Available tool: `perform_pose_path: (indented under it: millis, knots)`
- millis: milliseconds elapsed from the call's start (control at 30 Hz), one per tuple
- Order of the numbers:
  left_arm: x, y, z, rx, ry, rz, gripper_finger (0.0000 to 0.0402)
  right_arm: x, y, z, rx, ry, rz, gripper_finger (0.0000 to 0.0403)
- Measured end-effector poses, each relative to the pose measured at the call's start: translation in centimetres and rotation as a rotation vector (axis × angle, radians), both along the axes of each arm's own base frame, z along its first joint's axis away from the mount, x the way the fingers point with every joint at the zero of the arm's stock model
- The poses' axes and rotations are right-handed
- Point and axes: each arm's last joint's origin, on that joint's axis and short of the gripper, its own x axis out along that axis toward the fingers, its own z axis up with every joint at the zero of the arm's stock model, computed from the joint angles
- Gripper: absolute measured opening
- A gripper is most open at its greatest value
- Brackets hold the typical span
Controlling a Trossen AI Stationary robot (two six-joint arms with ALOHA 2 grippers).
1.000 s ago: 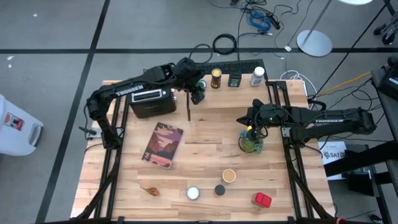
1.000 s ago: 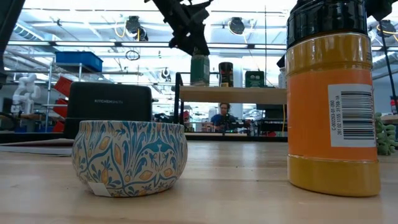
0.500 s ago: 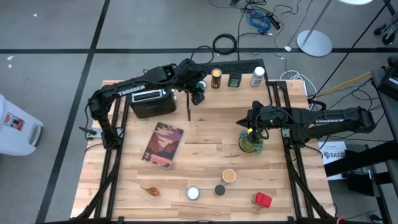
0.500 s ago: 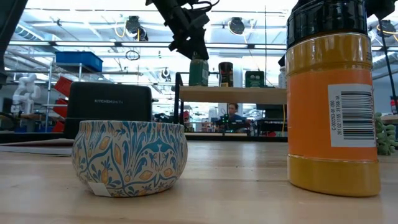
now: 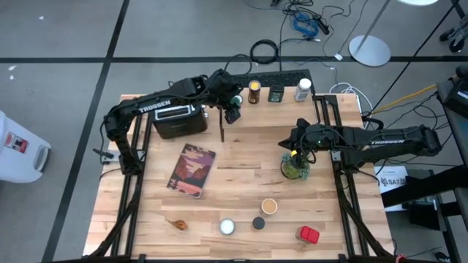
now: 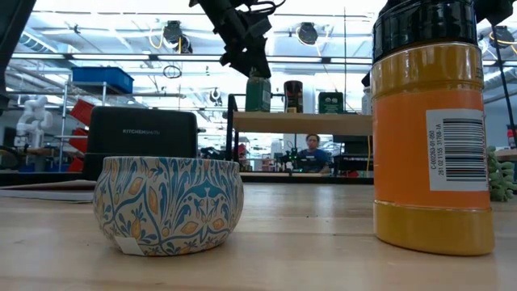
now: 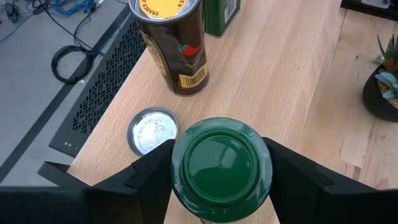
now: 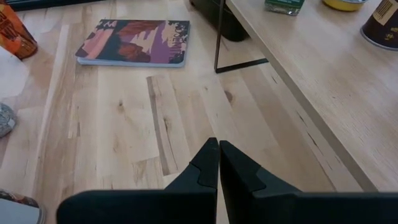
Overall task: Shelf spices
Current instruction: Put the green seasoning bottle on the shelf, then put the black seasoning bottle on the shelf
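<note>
The shelf (image 5: 278, 113) stands at the table's far edge, right of the black toaster. My left gripper (image 5: 232, 108) is over the shelf's left end, shut on a green-capped jar (image 7: 222, 160), which shows upright in the low view (image 6: 258, 92). Beside the green-capped jar on the shelf top are a brown jar with a yellow top (image 7: 171, 43), a green tin (image 7: 221, 15) and a small silver-topped tin (image 7: 152, 130). A white-capped jar (image 5: 303, 89) stands further right. My right gripper (image 8: 217, 163) is shut and hovers near the plant (image 5: 295, 166). My left gripper pinches the green-capped jar at its cap (image 7: 186, 163), one finger (image 7: 152, 180) on each side. It comes from above, slanting down. The jar is upright, and its base (image 6: 258, 109) meets the shelf top (image 6: 299, 123) in the low view.
Spices stand near the table's front edge: a tan-topped one (image 5: 269, 207), a white-topped one (image 5: 227, 227), a black-topped one (image 5: 258, 223) and a red one (image 5: 308, 234). A book (image 5: 191, 170) and a toaster (image 5: 175, 119) lie left of centre. A patterned tin (image 6: 168, 202) and an orange jar (image 6: 432, 121) fill the low view.
My left gripper has come down a little with the green-capped jar, so that the jar's base now meets the shelf top. It has stayed shut on the jar. My right arm has kept still.
</note>
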Motion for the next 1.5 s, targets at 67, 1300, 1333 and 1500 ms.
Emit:
perform_pose_path:
  millis: [67,1300,1333,1500]
  knots:
    - [0.0,-0.1,0.0,0.007,0.003,-0.01,0.0226,0.0,0.0,0.0,0.001,0.002,-0.001,0.0]
    - [-0.6,-1.4,2.1,0.11,-0.039,-0.041,0.0297,0.0,0.0,0.0,0.007,0.005,0.001,0.0]
    - [-0.6,-1.5,2.2,0.116,-0.039,-0.039,0.0297,0.0,0.0,-0.1,0.007,0.006,0.001,0.0]
    - [-1.1,-1.9,2.9,0.132,-0.05,-0.038,0.0297,0.0,0.0,-0.1,0.007,0.006,0.001,0.0]
